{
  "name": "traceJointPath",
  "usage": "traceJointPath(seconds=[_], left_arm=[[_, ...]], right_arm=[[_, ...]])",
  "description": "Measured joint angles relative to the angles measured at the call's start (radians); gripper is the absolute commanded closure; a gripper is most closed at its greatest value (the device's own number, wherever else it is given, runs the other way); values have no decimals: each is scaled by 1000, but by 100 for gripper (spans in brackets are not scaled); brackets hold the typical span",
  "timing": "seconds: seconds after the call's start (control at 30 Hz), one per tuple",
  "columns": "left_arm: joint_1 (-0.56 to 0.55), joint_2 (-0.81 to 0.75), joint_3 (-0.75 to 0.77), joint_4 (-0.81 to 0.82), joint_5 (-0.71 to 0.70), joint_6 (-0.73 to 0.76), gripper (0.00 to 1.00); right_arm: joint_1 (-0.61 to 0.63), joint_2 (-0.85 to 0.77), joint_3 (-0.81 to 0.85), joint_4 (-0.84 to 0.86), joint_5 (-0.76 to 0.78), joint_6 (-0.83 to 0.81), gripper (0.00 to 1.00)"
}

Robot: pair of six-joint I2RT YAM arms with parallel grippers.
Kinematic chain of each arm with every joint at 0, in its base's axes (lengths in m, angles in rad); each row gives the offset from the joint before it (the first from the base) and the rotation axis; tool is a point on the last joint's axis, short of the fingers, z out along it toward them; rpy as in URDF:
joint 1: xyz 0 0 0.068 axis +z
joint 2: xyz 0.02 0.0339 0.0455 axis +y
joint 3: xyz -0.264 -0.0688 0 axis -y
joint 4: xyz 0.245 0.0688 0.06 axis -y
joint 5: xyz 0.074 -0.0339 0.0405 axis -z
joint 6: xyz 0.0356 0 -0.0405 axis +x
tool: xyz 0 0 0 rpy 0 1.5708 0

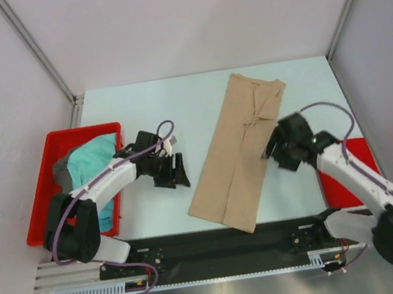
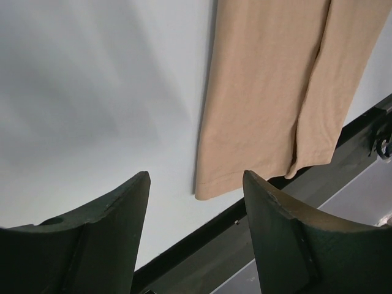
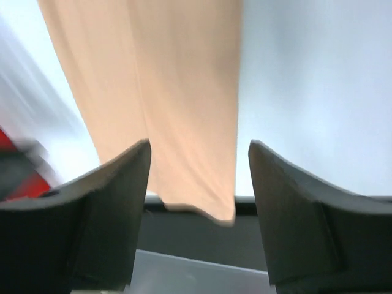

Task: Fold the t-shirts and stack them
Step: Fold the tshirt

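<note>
Nearest the arm bases, the lower end of the tan-beige t-shirt hung slightly over the desk's near edge. It lay flat as a long narrow strip, doubled lengthwise. Its long axis ran from about 7 o'clock near the bases to 1 o'clock at the far side. The cloth looked soft and matte, with a lengthwise crease and a puckered knot of wrinkles toward the far end.

Midway along the strip, the two end effectors flanked it. The left end effector hovered just beside the left edge with the shirt at its 3 o'clock, its dark curved fingers spread wide and empty. The right end effector sat at the right edge with the shirt at its 9 o'clock, also spread apart and holding nothing. The left one seemed slightly the nearer of the two.

Off at 9 o'clock, the teal t-shirt and the dark grey t-shirt lay crumpled in a glossy red tray, not yet folded.
</note>
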Motion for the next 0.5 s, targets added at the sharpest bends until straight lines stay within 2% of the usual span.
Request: traceJointPath(seconds=[0.1, 0.2, 0.33, 0.5], left_arm=[[-27, 13, 0, 6, 3, -5, 32], [-45, 18, 1, 14, 6, -9, 32], [-55, 29, 2, 14, 2, -15, 32], [-56, 33, 2, 6, -7, -31, 32]], right_arm=[[-248, 167, 122, 75, -33, -137, 29], [-397, 379, 292, 108, -73, -261, 29], [-525, 694, 577, 192, -136, -379, 28], [-602, 969, 843, 262, -212, -418, 22]])
